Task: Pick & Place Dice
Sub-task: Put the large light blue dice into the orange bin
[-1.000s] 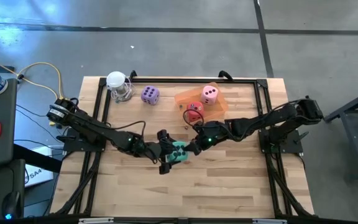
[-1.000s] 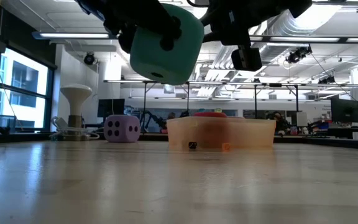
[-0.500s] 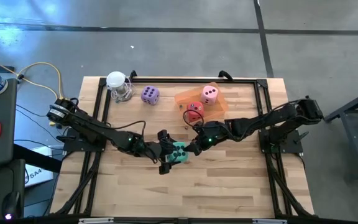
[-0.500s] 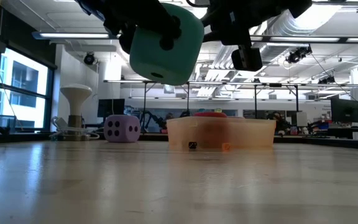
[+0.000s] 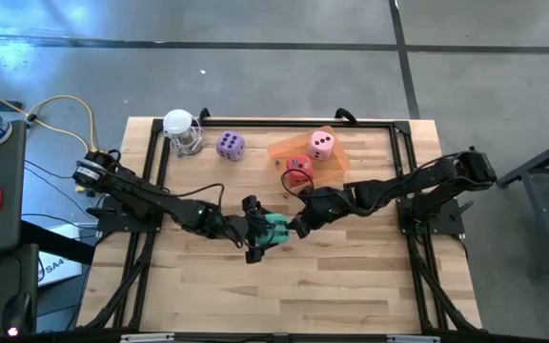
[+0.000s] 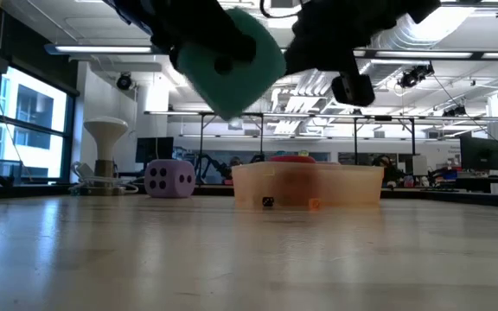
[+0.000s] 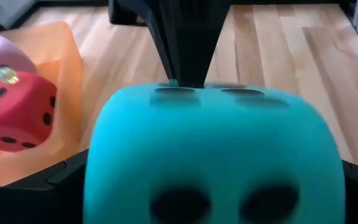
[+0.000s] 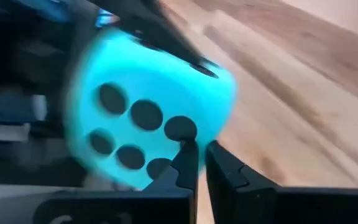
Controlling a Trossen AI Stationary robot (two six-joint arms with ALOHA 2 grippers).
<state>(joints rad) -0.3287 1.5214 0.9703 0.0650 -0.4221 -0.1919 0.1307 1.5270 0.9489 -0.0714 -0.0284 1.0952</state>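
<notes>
The wooden table (image 5: 351,286) is filling the centre of the high view. The orange tray (image 5: 332,164), upper centre, is holding the pink die (image 5: 321,144) and red die (image 5: 298,169). At mid-frame, the left gripper (image 5: 260,236) is gripping the teal die (image 5: 274,231), lifted, between wide-spread fingers; the right gripper (image 5: 295,229) is sitting beside it, fingers together. The purple die (image 5: 230,145) is lying upper left.

The tabletop (image 5: 351,286) is light wood planks on a grey concrete floor (image 5: 255,67). Beyond it, at 12 o'clock, lies an open workshop with ceiling strip lights (image 6: 102,49). Windows (image 6: 24,130) stand at 9 o'clock.
</notes>
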